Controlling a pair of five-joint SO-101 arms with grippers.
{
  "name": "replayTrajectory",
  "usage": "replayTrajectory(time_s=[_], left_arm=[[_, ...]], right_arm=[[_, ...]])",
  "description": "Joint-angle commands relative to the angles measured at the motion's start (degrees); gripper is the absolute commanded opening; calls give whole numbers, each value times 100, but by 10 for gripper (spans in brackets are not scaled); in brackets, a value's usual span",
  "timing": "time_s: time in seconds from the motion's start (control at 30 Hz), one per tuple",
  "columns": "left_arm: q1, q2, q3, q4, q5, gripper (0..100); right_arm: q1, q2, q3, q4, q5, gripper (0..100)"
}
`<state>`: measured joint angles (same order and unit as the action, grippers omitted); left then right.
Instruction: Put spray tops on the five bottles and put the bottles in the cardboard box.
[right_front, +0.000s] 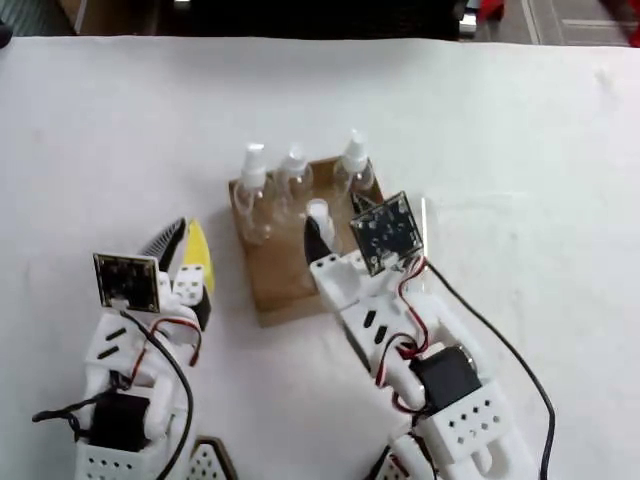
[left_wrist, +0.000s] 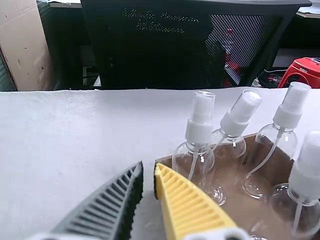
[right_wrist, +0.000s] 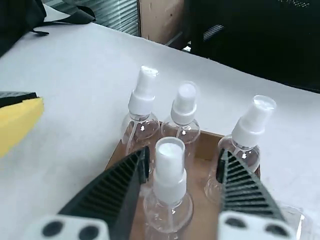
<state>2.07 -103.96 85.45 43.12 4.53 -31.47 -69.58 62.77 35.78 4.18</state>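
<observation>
The flat cardboard box (right_front: 283, 280) lies mid-table. Three clear bottles with white spray tops stand along its far side (right_front: 252, 190) (right_front: 293, 175) (right_front: 354, 165). A fourth capped bottle (right_front: 320, 215) (right_wrist: 169, 185) stands upright in the box nearer the arms. My right gripper (right_front: 335, 228) (right_wrist: 183, 152) is open, one black finger on either side of that bottle's spray top with a gap on both sides. My left gripper (right_front: 185, 228) (left_wrist: 149, 172) rests over the table just left of the box, its grey and yellow fingers shut on nothing.
White cloth covers the table (right_front: 520, 130), with free room to the far left and right of the box. A small clear object (right_wrist: 295, 220) lies by the box beside my right gripper; I cannot tell what it is. A dark chair (left_wrist: 200, 45) stands beyond the far edge.
</observation>
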Motion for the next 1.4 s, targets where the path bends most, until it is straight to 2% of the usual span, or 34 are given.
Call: replayTrajectory(time_s=[0.0, 0.2, 0.4, 0.5, 0.67, 0.77, 0.9, 1.03, 1.1, 1.2, 1.37], left_arm=[[101, -84, -62, -141, 18, 50], [101, -84, 9, -176, 18, 50], [101, -84, 9, -176, 18, 50], [101, -84, 9, -176, 18, 50], [101, -84, 18, -176, 18, 50], [101, -84, 18, -176, 18, 50], [101, -84, 26, -176, 18, 50], [101, -84, 26, -176, 18, 50], [101, -84, 26, -176, 18, 50], [101, -84, 26, -176, 18, 50], [101, -84, 26, -167, 18, 50]], right_arm=[[13, -110, -35, 84, 79, 197], [303, -426, -440, 356, 79, 195], [1789, -1182, -1468, 1552, 70, 193], [2457, -734, -1371, 1719, 79, 193], [3371, 857, -1635, 1745, 79, 193], [3582, 1736, -1987, 1965, 132, 193], [3732, 2369, -2391, 2800, 1134, 182], [3741, 2422, -2004, 3547, 1767, 94], [3723, 2360, -1503, 3521, 1785, 93], [3653, 2237, -712, 2993, 1776, 143], [3582, 2202, -396, 2686, 1758, 155]])
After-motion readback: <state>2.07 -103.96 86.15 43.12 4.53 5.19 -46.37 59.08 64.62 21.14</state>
